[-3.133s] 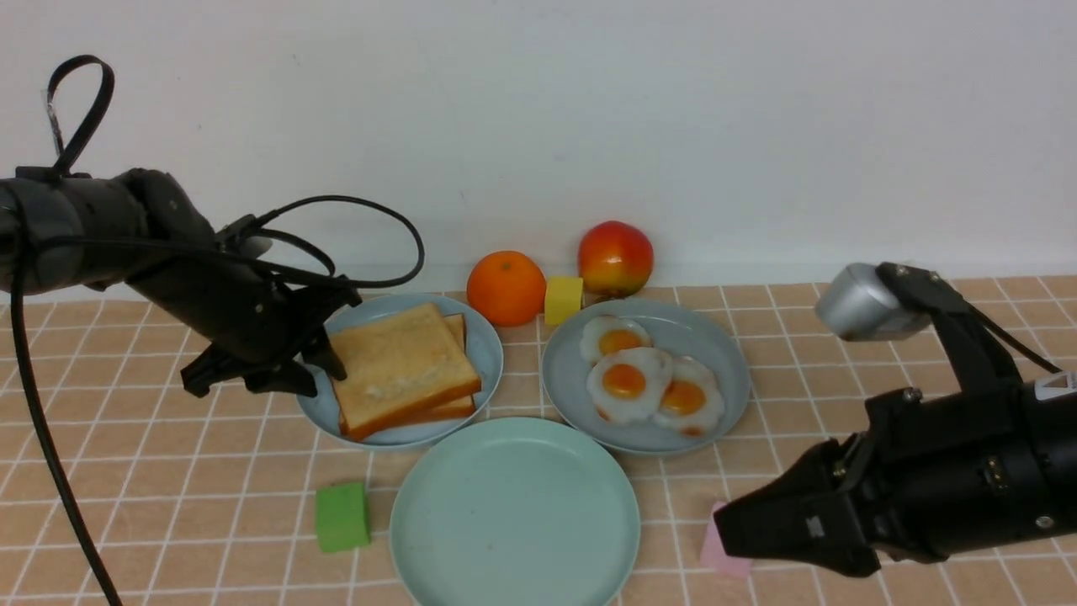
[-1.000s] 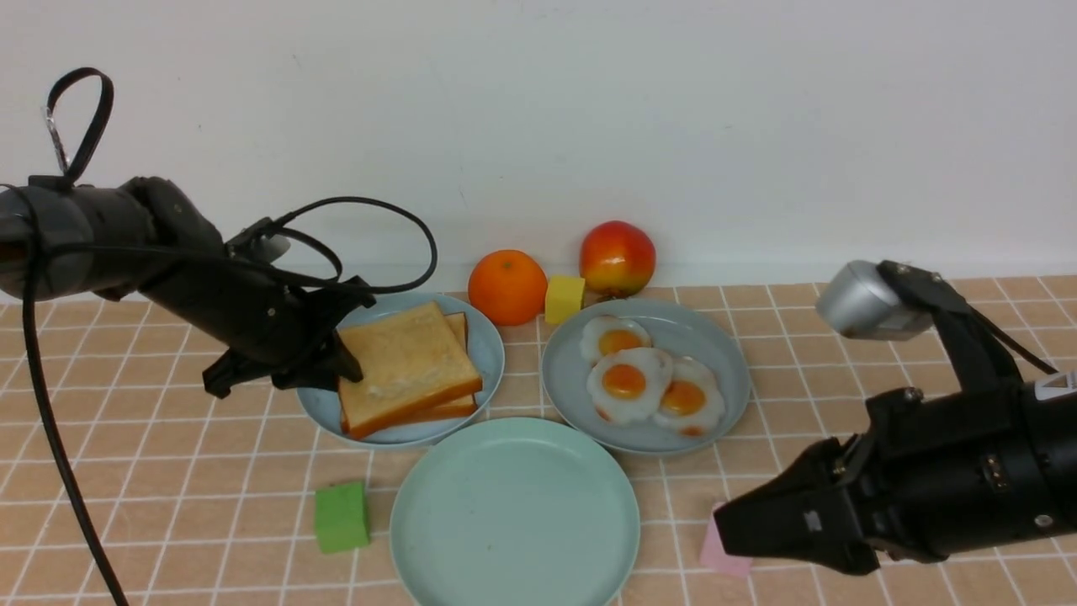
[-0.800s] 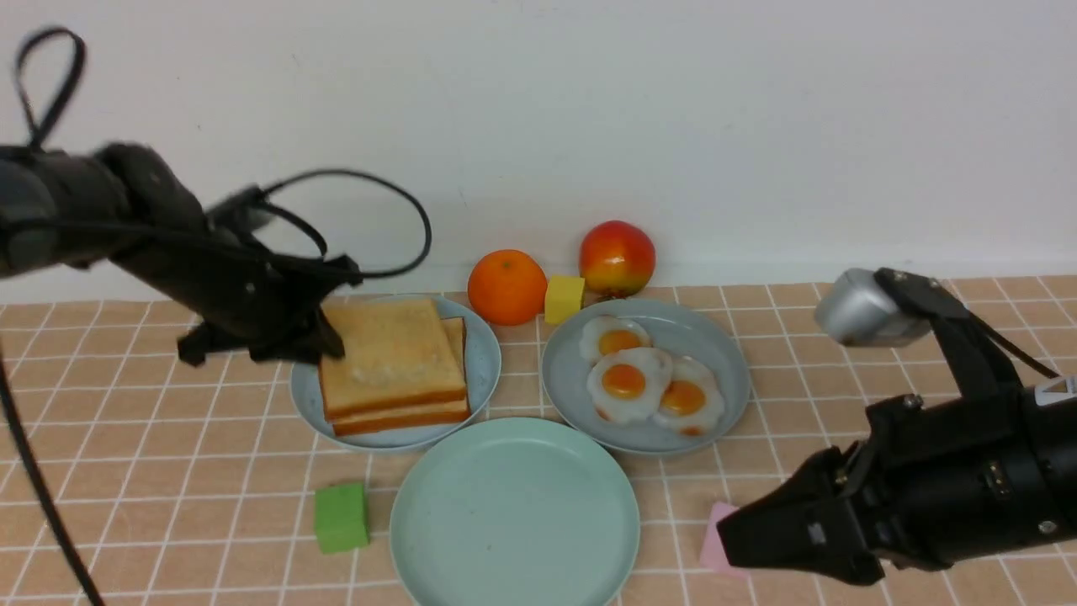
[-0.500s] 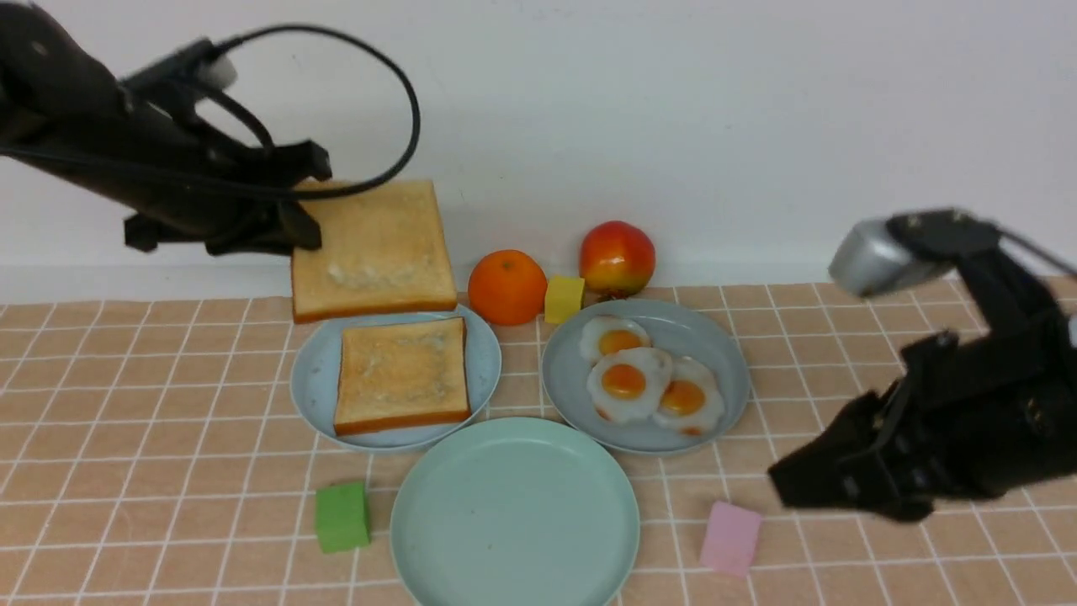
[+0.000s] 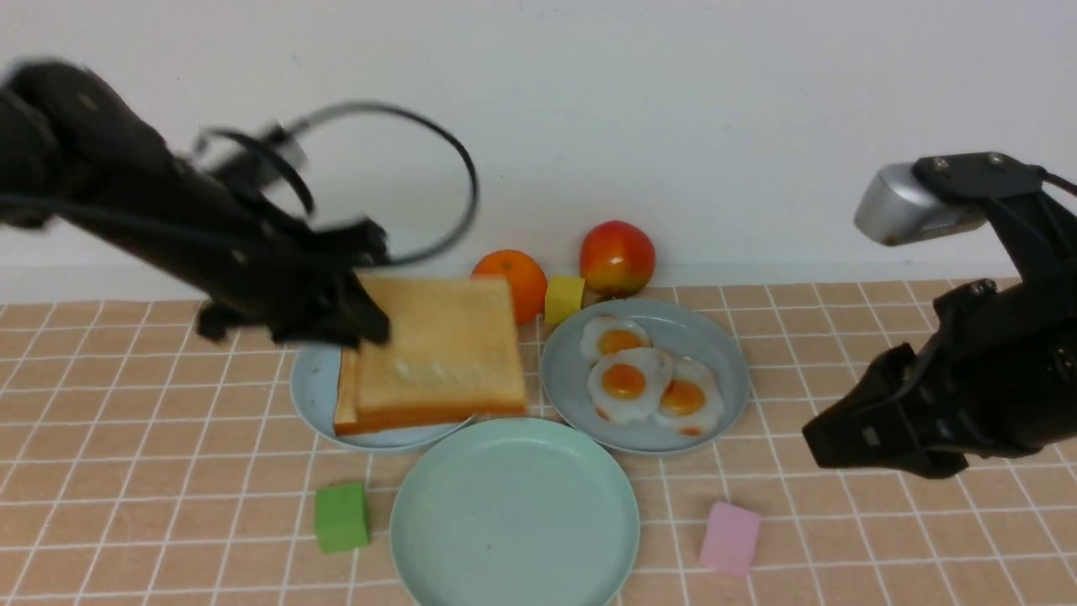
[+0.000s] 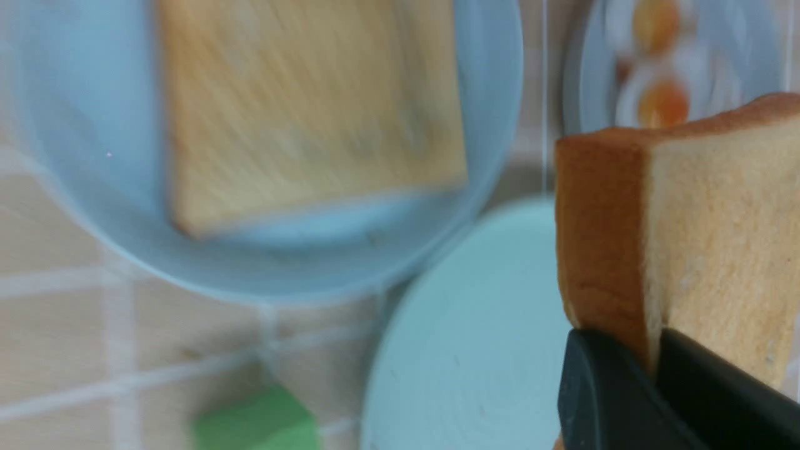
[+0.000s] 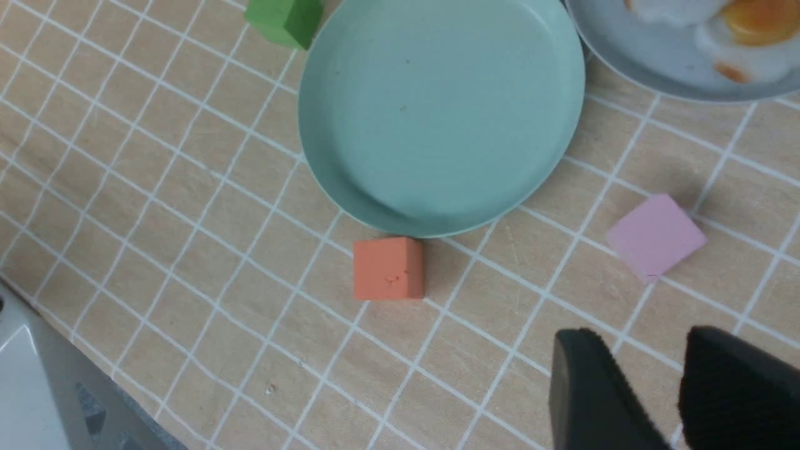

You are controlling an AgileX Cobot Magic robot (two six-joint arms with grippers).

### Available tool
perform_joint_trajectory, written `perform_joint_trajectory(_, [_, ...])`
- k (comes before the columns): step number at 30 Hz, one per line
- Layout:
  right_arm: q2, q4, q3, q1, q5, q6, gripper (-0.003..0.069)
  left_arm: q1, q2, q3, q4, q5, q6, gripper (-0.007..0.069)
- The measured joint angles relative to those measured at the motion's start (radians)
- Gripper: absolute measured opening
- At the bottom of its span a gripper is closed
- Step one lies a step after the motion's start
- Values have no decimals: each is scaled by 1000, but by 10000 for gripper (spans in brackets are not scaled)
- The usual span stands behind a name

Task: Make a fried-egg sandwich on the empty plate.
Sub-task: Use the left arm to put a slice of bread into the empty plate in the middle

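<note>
My left gripper (image 5: 363, 326) is shut on the left edge of a golden toast slice (image 5: 442, 349) and holds it level in the air, over the near right part of the sky-blue plate (image 5: 310, 389). In the left wrist view the black fingers (image 6: 600, 387) pinch the brown crust of that toast slice (image 6: 712, 237). A second toast slice (image 6: 306, 106) lies on the sky-blue plate. The mint-green empty plate (image 5: 513, 513) sits in front with nothing on it. Three fried eggs (image 5: 627, 379) lie on the grey-blue plate (image 5: 724, 353). My right gripper (image 5: 823, 442) hovers open at the right.
An orange (image 5: 526, 278), a yellow block (image 5: 563, 299) and a red apple (image 5: 616, 257) stand by the back wall. A green cube (image 5: 342, 516) lies left of the mint plate, a pink block (image 5: 729, 538) right of it and an orange cube (image 7: 387, 269) at its near edge.
My left gripper lifted the top toast slice off the stack, then carried it right and down towards the mint plate. My right arm rose and drew back to the right, uncovering the pink block.
</note>
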Motion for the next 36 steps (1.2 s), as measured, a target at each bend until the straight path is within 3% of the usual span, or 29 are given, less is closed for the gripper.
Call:
perform_joint_trajectory(7, [0, -1, -1, 0, -1, 1, 241, -113, 93, 98, -51, -121, 47, 66])
perform_joint_trajectory(14, [0, -2, -1, 0, -2, 2, 241, -127, 136, 98, -51, -157, 37, 74])
perform_joint_trajectory(21, [0, -1, -1, 0, -45, 2, 241, -127, 137, 98, -20, -136, 20, 243])
perform_joint_trajectory(25, [0, -1, -1, 0, -93, 2, 241, -127, 137, 97, -5, -94, 18, 380])
perform_joint_trajectory(30, [0, -1, -1, 0, -124, 3, 241, -127, 119, 64, 46, -42, 4, 447])
perform_joint_trajectory(36, [0, -1, -1, 0, -128, 5, 241, -127, 39, -40, 204, 39, -81, 455])
